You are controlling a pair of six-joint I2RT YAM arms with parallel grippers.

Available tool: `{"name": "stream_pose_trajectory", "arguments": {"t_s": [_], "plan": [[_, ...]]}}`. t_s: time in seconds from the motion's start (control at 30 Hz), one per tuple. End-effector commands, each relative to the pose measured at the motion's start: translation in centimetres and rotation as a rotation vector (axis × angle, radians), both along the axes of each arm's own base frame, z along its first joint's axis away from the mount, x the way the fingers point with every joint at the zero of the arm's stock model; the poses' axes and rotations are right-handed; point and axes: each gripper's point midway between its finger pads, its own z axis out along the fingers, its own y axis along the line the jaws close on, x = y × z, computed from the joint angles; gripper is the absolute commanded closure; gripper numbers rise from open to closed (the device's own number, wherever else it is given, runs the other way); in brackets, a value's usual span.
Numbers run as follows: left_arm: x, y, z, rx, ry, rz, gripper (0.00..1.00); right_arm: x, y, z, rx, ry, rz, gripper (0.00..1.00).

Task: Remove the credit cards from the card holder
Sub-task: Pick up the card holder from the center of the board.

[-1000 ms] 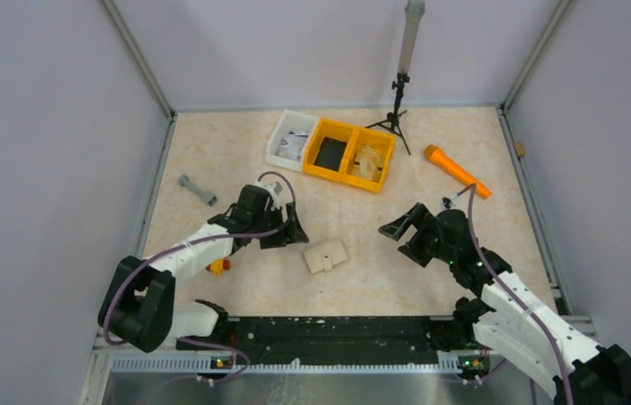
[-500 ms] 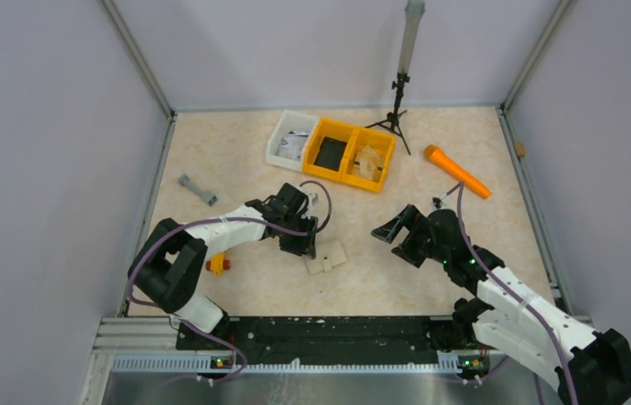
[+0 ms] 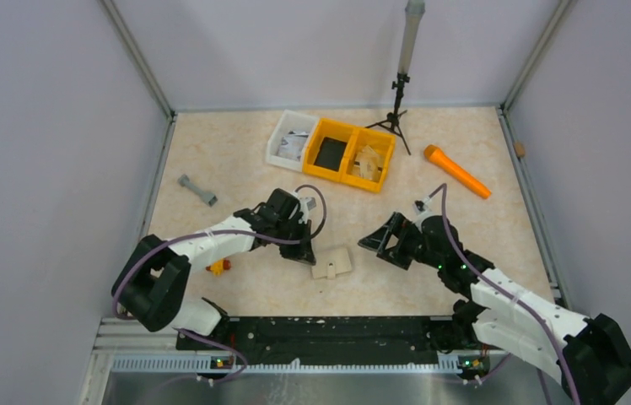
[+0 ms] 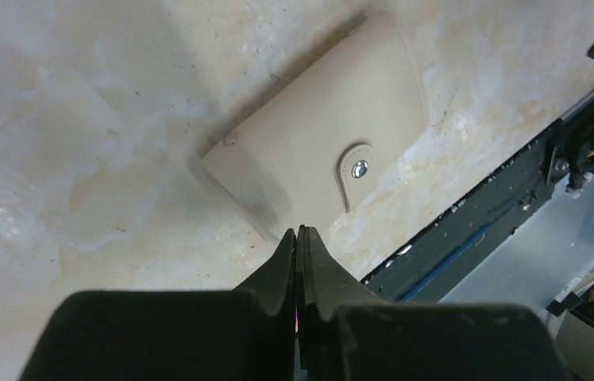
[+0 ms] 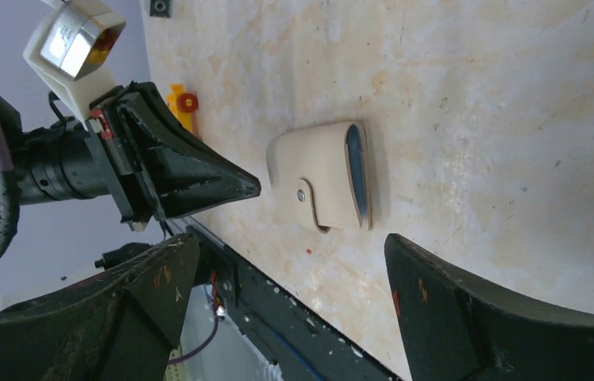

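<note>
Tan card holder (image 3: pixel 331 262) lies flat on the worktop (image 3: pixel 346 211) between the two arms, snap tab fastened.
No card can be made out; the right wrist view shows only a blue-grey lining at the holder's open edge. The left end effector (image 4: pixel 300 238) is pressed together on nothing, with its tips at the holder's edge, and whether they touch it cannot be judged. The right end effector (image 3: pixel 382 246) is spread wide just right of the holder. Since a second ago the left fingers have closed and swung in, the holder has shifted slightly, and the right arm has come nearer. A small yellow-and-red piece (image 3: pixel 218 267) sits beside the left arm. Farther back are a grey bar (image 3: pixel 197 190), an orange tool (image 3: pixel 457 171), a white bin (image 3: pixel 276 145), a yellow bin (image 3: pixel 348 153) and a tripod (image 3: pixel 395 110).
</note>
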Motion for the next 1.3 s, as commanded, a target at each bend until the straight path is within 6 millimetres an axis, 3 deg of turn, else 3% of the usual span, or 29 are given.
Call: {"name": "stream_pose_trajectory", "arguments": {"t_s": [0.0, 0.1, 0.23, 0.33, 0.4, 0.6, 0.7, 0.97, 1.07, 1.27], "plan": [[-0.3, -1.1, 1.5, -0.111, -0.013, 0.030, 1.00, -0.3, 1.5, 1.1, 0.018, -0.080, 0.079, 0.11], [-0.4, -0.6, 1.4, -0.099, -0.024, 0.060, 1.00, -0.7, 1.6, 0.1, -0.004, -0.051, 0.072, 0.11], [0.8, 1.4, 1.8, 0.007, -0.108, 0.106, 0.77, -1.6, 2.0, -1.2, 0.000, -0.025, 0.041, 0.12], [1.5, 1.9, 2.5, 0.088, -0.154, 0.088, 0.54, -2.1, 2.7, -1.8, -0.014, -0.030, 0.048, 0.22], [2.2, 1.8, 2.5, 0.130, -0.174, 0.087, 0.46, -2.1, 3.1, -2.2, -0.019, -0.022, 0.049, 0.28], [3.6, 0.2, 1.3, 0.133, -0.159, 0.062, 0.47, -2.0, 5.0, -3.3, -0.009, -0.015, 0.083, 0.48], [4.0, -0.4, 0.4, 0.132, -0.147, 0.049, 0.49, -1.6, 5.7, -4.7, -0.034, 0.003, 0.098, 0.53], [3.2, -0.4, -1.7, 0.150, -0.095, 0.015, 0.59, -0.6, 6.7, -6.3, -0.065, 0.012, 0.094, 0.56], [2.8, -0.2, -2.5, 0.163, -0.070, 0.014, 0.61, -0.2, 7.1, -6.0, -0.064, -0.003, 0.101, 0.60], [2.3, -0.1, -2.6, 0.155, -0.058, 0.011, 0.63, -0.1, 8.2, -4.9, -0.044, -0.026, 0.146, 0.92]]}}
